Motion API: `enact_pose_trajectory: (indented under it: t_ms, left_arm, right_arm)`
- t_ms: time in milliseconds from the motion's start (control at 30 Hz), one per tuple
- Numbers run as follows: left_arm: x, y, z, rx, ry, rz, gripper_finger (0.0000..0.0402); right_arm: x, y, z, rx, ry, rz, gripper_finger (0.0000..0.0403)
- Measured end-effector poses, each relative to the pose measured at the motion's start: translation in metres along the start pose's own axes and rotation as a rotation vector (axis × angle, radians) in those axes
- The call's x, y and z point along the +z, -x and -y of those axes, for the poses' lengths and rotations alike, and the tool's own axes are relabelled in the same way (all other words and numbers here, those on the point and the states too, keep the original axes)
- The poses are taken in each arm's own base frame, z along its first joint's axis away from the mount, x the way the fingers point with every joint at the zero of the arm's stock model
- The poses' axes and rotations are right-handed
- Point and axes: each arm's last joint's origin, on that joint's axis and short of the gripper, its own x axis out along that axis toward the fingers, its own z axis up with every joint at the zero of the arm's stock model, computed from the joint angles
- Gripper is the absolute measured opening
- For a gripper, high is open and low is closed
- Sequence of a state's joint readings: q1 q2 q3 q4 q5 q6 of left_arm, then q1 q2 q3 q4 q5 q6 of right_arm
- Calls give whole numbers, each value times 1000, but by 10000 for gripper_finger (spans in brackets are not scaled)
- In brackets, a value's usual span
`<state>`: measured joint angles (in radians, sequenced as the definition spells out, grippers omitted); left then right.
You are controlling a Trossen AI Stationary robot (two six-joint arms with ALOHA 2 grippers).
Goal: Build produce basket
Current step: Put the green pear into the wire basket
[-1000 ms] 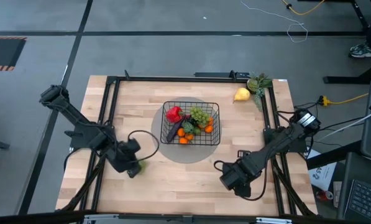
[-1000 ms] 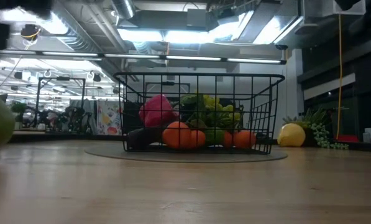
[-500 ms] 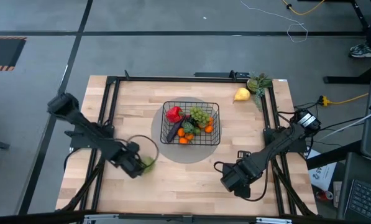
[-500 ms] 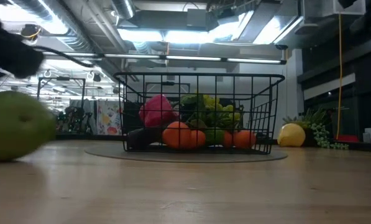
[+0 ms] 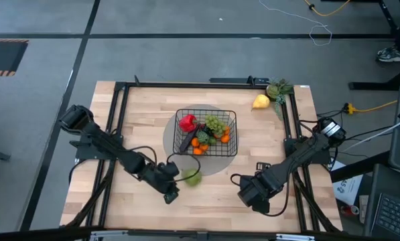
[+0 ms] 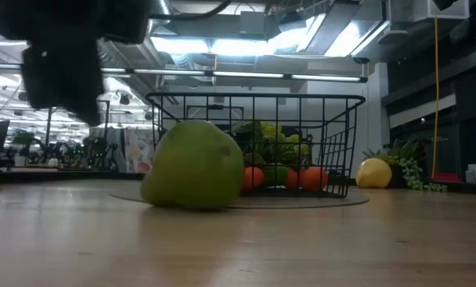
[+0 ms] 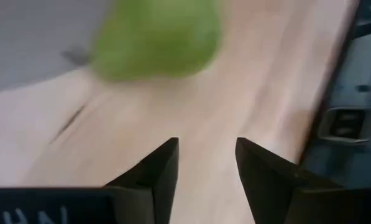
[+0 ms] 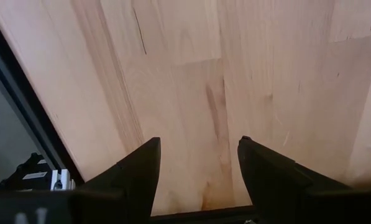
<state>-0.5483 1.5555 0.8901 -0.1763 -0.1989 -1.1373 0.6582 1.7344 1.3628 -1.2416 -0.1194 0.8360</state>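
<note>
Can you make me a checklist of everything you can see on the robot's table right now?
Surface: wooden table with a grey round mat.
Job's things: basket on the mat, holding produce; green apple loose on the table at the mat's edge; yellow pear and green potted plant near the far right corner.
Clutter: nothing seen.
Grippers: left gripper open, empty, beside the apple; right gripper open, over bare wood.
Cables: yellow cable on the floor.
Surroundings: a shoe at the edge.

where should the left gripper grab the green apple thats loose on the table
Across the green apple's round middle, coming down from above. It rests on the table just short of the basket, clear on every side, and the left gripper is open right beside it.
</note>
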Motion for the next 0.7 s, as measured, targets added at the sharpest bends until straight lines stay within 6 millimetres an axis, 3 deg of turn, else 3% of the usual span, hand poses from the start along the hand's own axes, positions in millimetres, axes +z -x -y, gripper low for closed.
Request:
enact_pose_trajectory:
  t_ms: [200,400,533,600,700]
  left_arm:
    - [-10,-2,-20,222,61,-34,156]
    - [-6,-3,-23,277,74,80,155]
    - [1,-37,-27,265,90,189,146]
    - [14,-59,-8,87,45,248,138]
    - [28,-72,22,-73,-116,292,127]
  right_arm:
    - [2,0,-1,-53,12,95,216]
    - [8,0,-6,-25,14,173,216]
    - [9,1,-7,-15,15,183,216]
    - [9,1,-7,-10,15,188,216]
    - [9,1,-7,-16,19,183,216]
